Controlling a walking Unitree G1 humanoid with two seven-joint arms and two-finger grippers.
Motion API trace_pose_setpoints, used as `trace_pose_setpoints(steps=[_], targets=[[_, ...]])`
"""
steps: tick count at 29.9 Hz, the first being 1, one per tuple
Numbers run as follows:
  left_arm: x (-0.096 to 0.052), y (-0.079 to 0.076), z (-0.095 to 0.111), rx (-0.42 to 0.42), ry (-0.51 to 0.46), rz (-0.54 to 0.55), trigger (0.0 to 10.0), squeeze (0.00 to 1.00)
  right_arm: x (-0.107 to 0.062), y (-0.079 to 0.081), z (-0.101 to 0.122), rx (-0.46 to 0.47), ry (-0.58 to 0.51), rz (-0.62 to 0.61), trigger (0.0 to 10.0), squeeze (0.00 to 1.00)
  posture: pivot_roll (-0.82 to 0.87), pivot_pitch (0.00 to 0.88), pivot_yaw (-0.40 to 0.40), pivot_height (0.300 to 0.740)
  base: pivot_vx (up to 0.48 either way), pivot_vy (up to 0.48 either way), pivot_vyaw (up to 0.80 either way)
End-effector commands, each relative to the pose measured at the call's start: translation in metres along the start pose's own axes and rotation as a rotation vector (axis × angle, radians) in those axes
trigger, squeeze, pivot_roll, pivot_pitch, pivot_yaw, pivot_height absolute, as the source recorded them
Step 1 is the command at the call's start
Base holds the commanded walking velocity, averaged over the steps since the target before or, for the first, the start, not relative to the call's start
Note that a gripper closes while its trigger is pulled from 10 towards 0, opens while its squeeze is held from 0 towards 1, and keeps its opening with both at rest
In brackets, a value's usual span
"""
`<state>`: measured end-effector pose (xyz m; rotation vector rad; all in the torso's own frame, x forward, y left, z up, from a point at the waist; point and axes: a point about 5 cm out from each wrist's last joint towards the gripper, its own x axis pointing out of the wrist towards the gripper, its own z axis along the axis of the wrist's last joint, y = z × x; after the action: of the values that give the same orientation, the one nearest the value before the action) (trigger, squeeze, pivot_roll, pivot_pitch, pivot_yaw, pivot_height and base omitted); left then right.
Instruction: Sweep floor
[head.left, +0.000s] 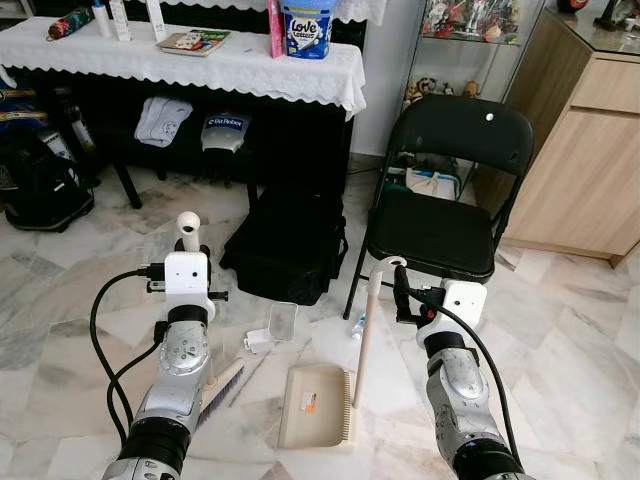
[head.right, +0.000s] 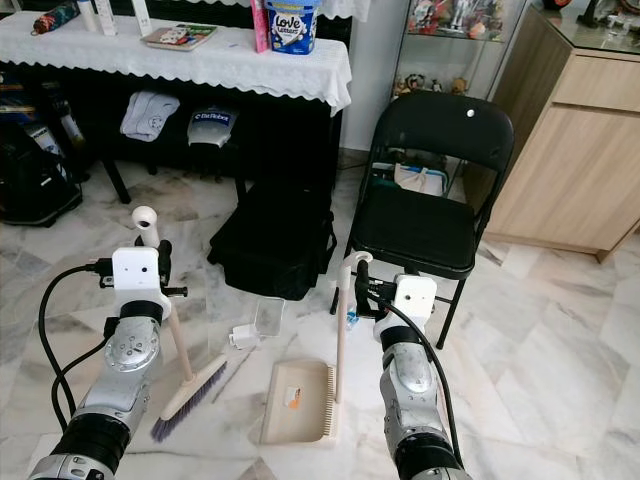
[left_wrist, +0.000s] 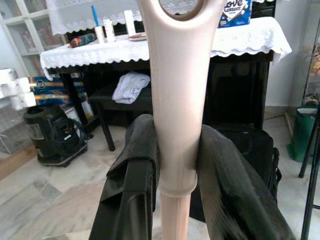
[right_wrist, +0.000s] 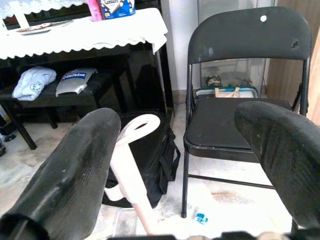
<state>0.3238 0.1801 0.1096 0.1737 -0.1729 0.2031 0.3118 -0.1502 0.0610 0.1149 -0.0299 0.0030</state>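
My left gripper (left_wrist: 177, 145) is shut on the beige broom handle (head.left: 188, 226), just below its ring end. The broom runs down to a purple-bristled head (head.right: 190, 393) resting on the marble floor in front of me. A beige dustpan (head.left: 315, 405) lies flat on the floor between my arms, with its long handle (head.left: 367, 335) standing upright. My right gripper (right_wrist: 185, 135) is open at the top of that handle; the hooked handle end (right_wrist: 135, 130) stands just beyond the fingertips, close to one finger (right_wrist: 80, 160). Small litter lies ahead of the dustpan: a white plug (head.left: 258, 342) and a clear plastic box (head.left: 283, 322).
A black bag (head.left: 290, 245) sits on the floor straight ahead, and a black folding chair (head.left: 445, 215) stands to its right. Behind is a dark table under a white lace cloth (head.left: 230, 65). A wooden cabinet (head.left: 590, 170) is at right, a black appliance (head.left: 40, 185) at left.
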Motion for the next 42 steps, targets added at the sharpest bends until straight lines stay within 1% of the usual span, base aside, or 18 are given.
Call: trace_pose_setpoints(steps=[1,3,4,7,12,23,25,29,42], targets=[[0.0042,-0.0018,0.0064,-0.009,-0.026,-0.004,10.0,0.00,0.0019,-0.0010,0.0060,-0.018,-0.027,0.002,10.0,0.81,0.00,0.000,-0.039,0.740,0.000,0.000,0.00],[0.0043,-0.0018,0.0064,-0.009,-0.026,-0.004,10.0,0.00,0.0019,-0.0010,0.0061,-0.019,-0.027,0.002,10.0,0.81,0.00,0.000,-0.039,0.740,0.000,0.000,0.00],[0.0043,-0.0019,0.0063,-0.013,-0.025,-0.004,10.0,0.00,0.0020,-0.0011,0.0061,-0.022,-0.026,0.002,10.0,0.00,0.00,0.000,-0.040,0.740,0.000,0.000,0.00],[0.0045,-0.0021,0.0061,-0.021,-0.022,-0.004,10.0,0.00,0.0022,-0.0013,0.0061,-0.025,-0.026,0.001,10.0,0.00,0.00,0.000,-0.040,0.740,0.000,0.000,0.00],[0.0046,-0.0021,0.0058,-0.027,-0.018,-0.003,10.0,0.00,0.0022,-0.0014,0.0061,-0.026,-0.025,0.000,10.0,0.00,0.00,0.000,-0.040,0.740,0.000,0.341,0.00],[0.0049,-0.0005,0.0057,-0.027,-0.016,-0.003,10.0,0.00,0.0017,-0.0011,0.0051,-0.026,-0.022,-0.005,10.0,0.00,0.01,0.000,-0.037,0.740,0.000,0.480,0.00],[0.0049,-0.0024,0.0081,-0.007,-0.041,-0.025,10.0,0.00,0.0016,-0.0010,0.0047,-0.025,-0.021,-0.007,10.0,0.00,0.01,0.000,-0.036,0.740,0.000,0.000,0.00],[0.0046,-0.0048,0.0104,-0.015,-0.051,-0.033,10.0,0.00,0.0016,-0.0008,0.0045,-0.024,-0.020,-0.010,10.0,0.00,0.01,0.000,-0.034,0.740,0.000,0.000,0.00],[0.0047,-0.0084,0.0115,-0.009,-0.059,-0.068,10.0,0.00,0.0016,-0.0002,0.0043,-0.023,-0.020,-0.012,10.0,0.00,0.01,0.000,-0.030,0.740,0.000,0.000,0.00]])
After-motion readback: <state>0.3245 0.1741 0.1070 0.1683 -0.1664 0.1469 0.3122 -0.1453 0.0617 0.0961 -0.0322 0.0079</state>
